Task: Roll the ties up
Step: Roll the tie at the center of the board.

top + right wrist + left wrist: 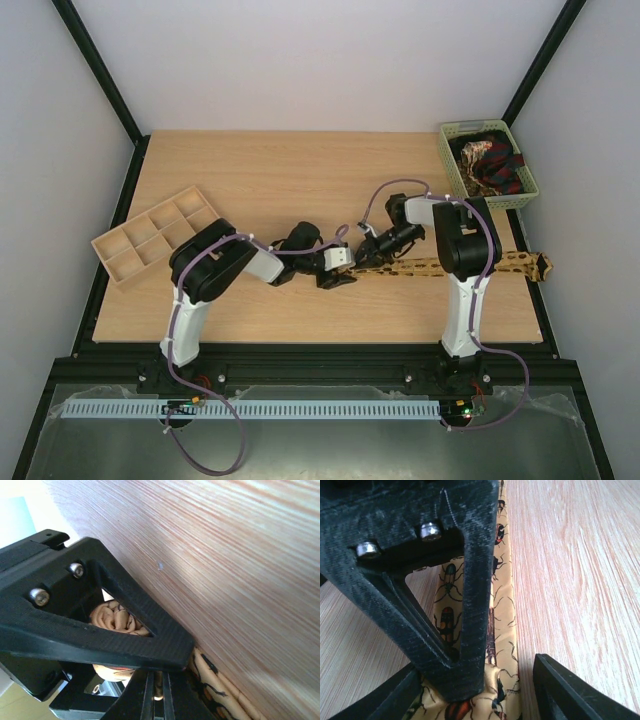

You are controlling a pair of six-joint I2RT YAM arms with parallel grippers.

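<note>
One tie [415, 267], coiled end [116, 620] clamped in right pincer [360, 256], left pincer [338, 278] spread astride strip beside coil. Could unwind on slackened clamp.

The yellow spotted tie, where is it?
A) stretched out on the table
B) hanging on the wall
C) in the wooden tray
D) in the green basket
A: the yellow spotted tie lies in a long line on the wooden table.
</note>
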